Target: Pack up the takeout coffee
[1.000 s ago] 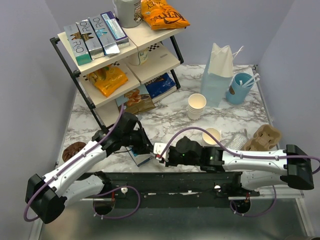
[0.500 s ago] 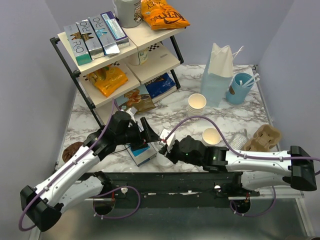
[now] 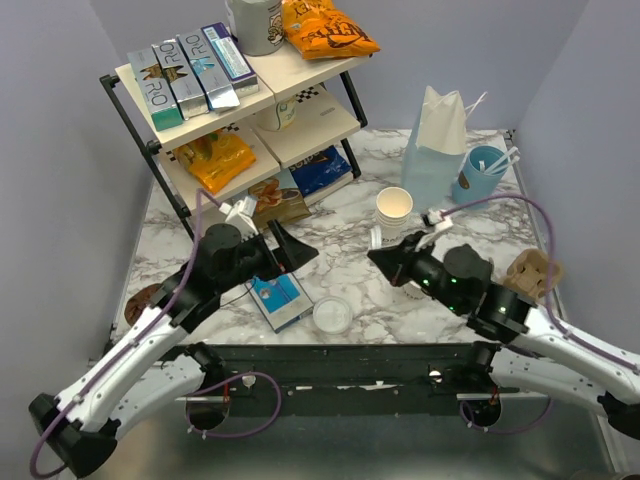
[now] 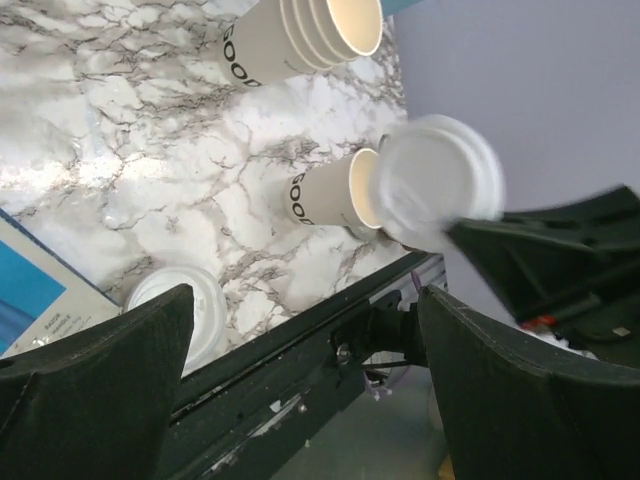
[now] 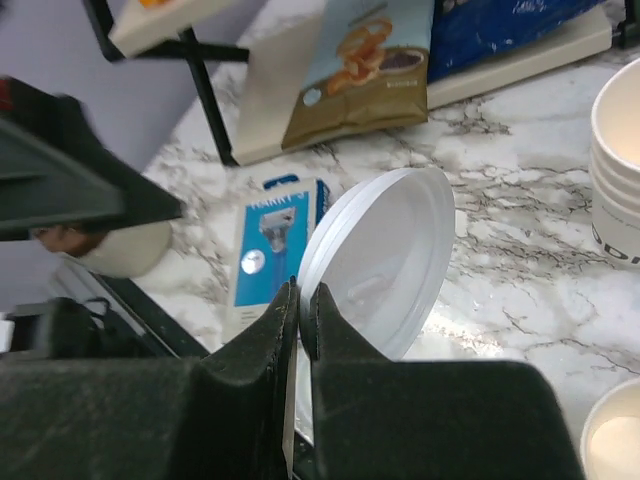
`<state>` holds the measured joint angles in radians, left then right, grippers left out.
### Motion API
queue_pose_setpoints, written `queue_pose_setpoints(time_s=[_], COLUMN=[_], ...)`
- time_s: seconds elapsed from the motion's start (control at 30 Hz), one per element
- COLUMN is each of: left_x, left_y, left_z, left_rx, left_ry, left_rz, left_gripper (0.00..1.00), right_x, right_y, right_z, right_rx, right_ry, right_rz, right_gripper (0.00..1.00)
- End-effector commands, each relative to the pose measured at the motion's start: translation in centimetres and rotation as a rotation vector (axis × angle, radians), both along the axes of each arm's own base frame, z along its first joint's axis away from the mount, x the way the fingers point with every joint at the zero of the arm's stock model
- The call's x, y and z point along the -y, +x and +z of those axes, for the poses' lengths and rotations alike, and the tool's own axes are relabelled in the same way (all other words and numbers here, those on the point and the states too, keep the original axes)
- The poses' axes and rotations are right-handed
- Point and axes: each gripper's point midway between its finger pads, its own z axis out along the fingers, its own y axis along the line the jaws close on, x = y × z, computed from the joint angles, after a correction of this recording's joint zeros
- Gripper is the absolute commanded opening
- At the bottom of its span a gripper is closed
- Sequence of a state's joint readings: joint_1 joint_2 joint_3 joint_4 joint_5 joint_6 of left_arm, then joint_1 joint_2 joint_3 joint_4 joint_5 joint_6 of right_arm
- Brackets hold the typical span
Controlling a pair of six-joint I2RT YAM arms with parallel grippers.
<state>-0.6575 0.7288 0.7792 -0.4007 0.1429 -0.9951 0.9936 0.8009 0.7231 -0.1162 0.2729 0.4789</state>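
One lid (image 5: 385, 260), pinched by its rim in the right gripper (image 5: 300, 300), hangs tilted high above the table, well clear of the upright cup (image 4: 325, 195) near the table (image 3: 480, 230) front edge, while the left gripper (image 4: 305, 295), spread wide and empty, is farther off.

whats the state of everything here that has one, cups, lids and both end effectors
left end effector, open, empty
right end effector, shut on the white lid's edge
white lid, held in the air, on no cup
single cup, upright, no lid
cup stack, upright, nested, no lid
spare lid, lying flat on the table
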Motion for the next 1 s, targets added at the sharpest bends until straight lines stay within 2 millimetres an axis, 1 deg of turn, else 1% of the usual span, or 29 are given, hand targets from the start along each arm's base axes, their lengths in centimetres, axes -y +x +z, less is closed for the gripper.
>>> queue_pose_setpoints(time_s=[0.0, 0.03, 0.07, 0.1, 0.13, 0.17, 0.2, 0.23, 0.3, 0.33, 0.4, 0.43, 0.47, 0.5, 0.53, 0.6, 0.63, 0.73, 0.8, 0.83, 0.9, 0.93, 0.97], left_x=[4.1, 5.4, 6.6, 8.8, 10.0, 11.0, 12.2, 13.6, 15.1, 16.4, 17.8, 19.1, 19.8, 20.6, 21.5, 22.4, 23.1, 23.9, 24.1, 24.2, 24.1, 24.1, 23.5], left_y=[0.7, 1.2, 1.3, 0.5, 1.0, 1.0, 1.4, 1.6, 2.1, 2.7, 2.6, 3.1, 2.8, 2.9, 3.3, 3.0, 3.4, 3.1, 3.1, 3.1, 3.1, 3.8, 3.6], left_z=[-1.3, -2.0, -1.8, -3.4, -2.5, -2.8, -4.9, -3.8, -4.5, -5.3, -6.3, -6.9, -7.4, -9.1, -8.6, -9.8, -10.7, -12.5, -13.1, -13.6, -14.1, -13.9, -14.5], left_rx=[0.007, -0.009, 0.007, -0.026, -0.003, 0.002, -0.037, -0.018, -0.033, -0.049, -0.069, -0.077, -0.086, -0.111, -0.1, -0.122, -0.136, -0.172, -0.18, -0.185, -0.191, -0.167, -0.184], left_ry=[-0.009, 0.017, 0.02, 0.06, 0.065, 0.092, 0.142, 0.138, 0.152, 0.168, 0.196, 0.206, 0.22, 0.247, 0.242, 0.267, 0.283, 0.31, 0.322, 0.332, 0.357, 0.382, 0.424], left_rz=[-0.126, -0.152, -0.181, -0.241, -0.238, -0.262, -0.277, -0.296, -0.317, -0.33, -0.354, -0.365, -0.382, -0.395, -0.403, -0.416, -0.423, -0.447, -0.448, -0.444, -0.431, -0.394, -0.378], left_gripper=[0.99, 0.99, 0.99, 0.99, 0.99, 0.98, 0.97, 0.95, 0.94, 0.91, 0.89, 0.88, 0.87, 0.85, 0.82, 0.78, 0.74, 0.66, 0.59, 0.53, 0.44, 0.33, 0.3], right_x=[5.4, 6.4, 7.3, 9.0, 9.8, 10.5, 11.4, 12.1, 12.9, 13.3, 14.0, 14.1, 14.1, 14.2, 14.2, 14.1, 14.1, 14.3, 14.4, 14.4, 14.3, 14.3, 14.2], right_y=[-0.6, -0.6, -0.6, -0.7, -0.7, -0.8, -0.8, -1.0, -1.1, -1.1, -1.0, -1.0, -0.9, -0.9, -0.8, -0.6, -0.5, -0.3, -0.2, -0.1, 0.0, 0.0, 0.0], right_z=[1.5, 1.6, 1.6, 1.9, 1.9, 2.1, 2.1, 2.5, 2.8, 2.8, 2.6, 2.5, 2.3, 2.3, 2.2, 2.0, 1.9, 2.0, 1.8, 1.7, 1.5, 1.3, 1.2], right_rx=[-0.021, -0.016, -0.015, -0.005, -0.002, -0.001, 0.005, 0.021, 0.037, 0.041, 0.042, 0.041, 0.037, 0.037, 0.035, 0.031, 0.029, 0.03, 0.03, 0.029, 0.026, 0.024, 0.021], right_ry=[0.135, 0.144, 0.148, 0.169, 0.175, 0.191, 0.19, 0.212, 0.214, 0.216, 0.208, 0.203, 0.197, 0.197, 0.192, 0.176, 0.17, 0.166, 0.158, 0.149, 0.136, 0.128, 0.125], right_rz=[-0.179, -0.215, -0.246, -0.296, -0.328, -0.348, -0.38, -0.392, -0.414, -0.426, -0.457, -0.463, -0.465, -0.471, -0.475, -0.484, -0.487, -0.508, -0.52, -0.526, -0.526, -0.526, -0.525], right_gripper=[0.08, 0.08, 0.08, 0.08, 0.08, 0.08, 0.08, 0.08, 0.08, 0.09, 0.09, 0.09, 0.09, 0.09, 0.09, 0.09, 0.09, 0.09, 0.09, 0.09, 0.09, 0.09, 0.09])
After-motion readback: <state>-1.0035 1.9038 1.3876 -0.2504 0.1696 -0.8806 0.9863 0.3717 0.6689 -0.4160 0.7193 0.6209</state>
